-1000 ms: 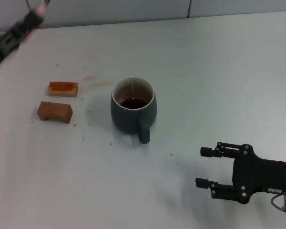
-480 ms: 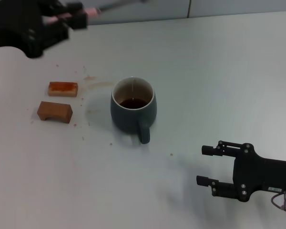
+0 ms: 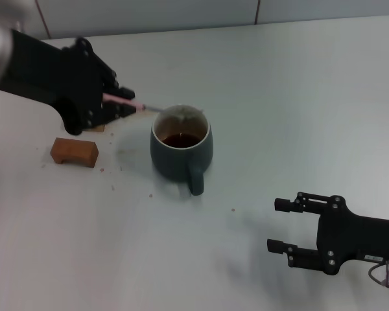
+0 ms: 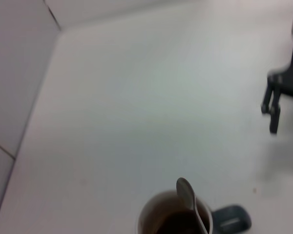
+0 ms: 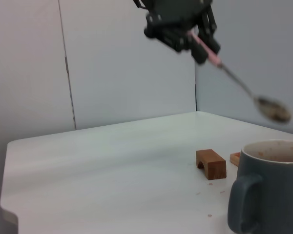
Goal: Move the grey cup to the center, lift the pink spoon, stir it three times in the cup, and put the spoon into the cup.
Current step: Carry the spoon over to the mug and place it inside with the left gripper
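Head view, nearest first: right gripper (image 3: 280, 226) sits low over the table (image 3: 298, 97) at the near right, jaws spread wide, holding nothing, well apart from the cup.

Cup (image 3: 181, 150) stands upright near the table's middle, handle toward the robot, dark liquid inside. One brown block (image 3: 74, 151) lies to its left; a second is mostly hidden behind the left arm.

Left gripper (image 3: 120, 107) is raised left of the cup, jaws clamped on the spoon's (image 3: 157, 109) pink handle. The spoon slopes down from the gripper, bowl end over the cup's far-left rim.

Right wrist view: spoon bowl (image 5: 272, 109) hangs in the air above the cup (image 5: 266, 187), not touching rim or liquid; left gripper (image 5: 199, 41) grips the handle end higher up. Block (image 5: 211, 164) rests on the table beyond the cup.

Left wrist view: spoon bowl (image 4: 186, 194) lies over the cup (image 4: 176, 222) opening; right gripper (image 4: 272, 108) shows farther off.
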`<action>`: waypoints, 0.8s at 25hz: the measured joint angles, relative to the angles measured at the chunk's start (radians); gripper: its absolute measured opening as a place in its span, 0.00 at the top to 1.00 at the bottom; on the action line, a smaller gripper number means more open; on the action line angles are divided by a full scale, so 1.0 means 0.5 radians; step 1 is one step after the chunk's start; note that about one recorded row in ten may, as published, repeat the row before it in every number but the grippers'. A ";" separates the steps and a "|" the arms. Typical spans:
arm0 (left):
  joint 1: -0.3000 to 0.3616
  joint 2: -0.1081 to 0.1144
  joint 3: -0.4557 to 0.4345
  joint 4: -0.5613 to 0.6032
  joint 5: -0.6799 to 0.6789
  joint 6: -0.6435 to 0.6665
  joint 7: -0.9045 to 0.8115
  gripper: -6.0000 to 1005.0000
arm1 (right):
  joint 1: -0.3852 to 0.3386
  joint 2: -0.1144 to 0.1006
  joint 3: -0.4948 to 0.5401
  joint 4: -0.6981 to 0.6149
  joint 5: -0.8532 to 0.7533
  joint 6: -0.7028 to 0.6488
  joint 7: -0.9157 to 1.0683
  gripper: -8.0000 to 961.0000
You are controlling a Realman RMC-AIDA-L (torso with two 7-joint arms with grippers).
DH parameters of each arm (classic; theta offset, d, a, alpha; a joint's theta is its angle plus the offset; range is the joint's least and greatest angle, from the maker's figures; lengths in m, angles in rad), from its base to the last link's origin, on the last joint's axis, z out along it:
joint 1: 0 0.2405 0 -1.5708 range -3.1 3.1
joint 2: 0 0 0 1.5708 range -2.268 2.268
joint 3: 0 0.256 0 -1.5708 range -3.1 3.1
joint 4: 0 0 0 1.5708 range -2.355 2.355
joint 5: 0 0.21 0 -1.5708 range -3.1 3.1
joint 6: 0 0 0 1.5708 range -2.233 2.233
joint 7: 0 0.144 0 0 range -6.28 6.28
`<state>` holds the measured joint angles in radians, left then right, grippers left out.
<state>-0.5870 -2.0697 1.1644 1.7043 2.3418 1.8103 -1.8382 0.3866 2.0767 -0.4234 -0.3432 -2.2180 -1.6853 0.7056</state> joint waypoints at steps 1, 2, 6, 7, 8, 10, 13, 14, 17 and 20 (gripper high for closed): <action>0.000 0.000 0.000 0.000 0.000 0.000 0.000 0.87 | 0.000 0.000 0.000 0.000 0.000 0.000 0.000 0.28; -0.009 -0.002 0.069 0.019 0.055 -0.015 -0.021 0.87 | -0.001 0.000 0.000 0.001 0.000 0.001 0.000 0.28; -0.043 -0.005 0.264 0.084 0.207 -0.063 -0.083 0.87 | -0.003 0.000 0.000 0.003 -0.002 0.002 0.000 0.28; -0.052 -0.006 0.307 0.095 0.247 -0.073 -0.098 0.87 | -0.004 -0.001 -0.002 0.005 -0.002 0.002 0.000 0.28; -0.067 -0.007 0.363 0.102 0.291 -0.082 -0.116 0.87 | -0.004 -0.001 -0.002 0.005 -0.002 0.002 0.000 0.28; -0.095 -0.011 0.479 0.107 0.362 -0.107 -0.147 0.87 | -0.004 -0.001 -0.004 0.005 -0.003 0.002 0.000 0.28; -0.106 -0.013 0.560 0.106 0.413 -0.135 -0.167 0.87 | -0.003 -0.002 -0.007 0.006 -0.003 0.002 0.000 0.28; -0.111 -0.014 0.609 0.106 0.448 -0.156 -0.179 0.87 | -0.003 -0.002 -0.008 0.005 -0.004 0.002 0.000 0.28; -0.122 -0.017 0.717 0.096 0.534 -0.210 -0.200 0.87 | -0.003 -0.002 -0.013 0.006 -0.005 0.002 0.000 0.28; -0.164 -0.018 0.794 0.045 0.579 -0.260 -0.218 0.87 | -0.004 -0.003 -0.016 0.006 -0.005 0.002 0.000 0.28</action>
<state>-0.6692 -2.0786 1.5612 1.7267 2.6312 1.6802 -1.9475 0.3844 2.0754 -0.4313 -0.3405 -2.2207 -1.6842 0.7055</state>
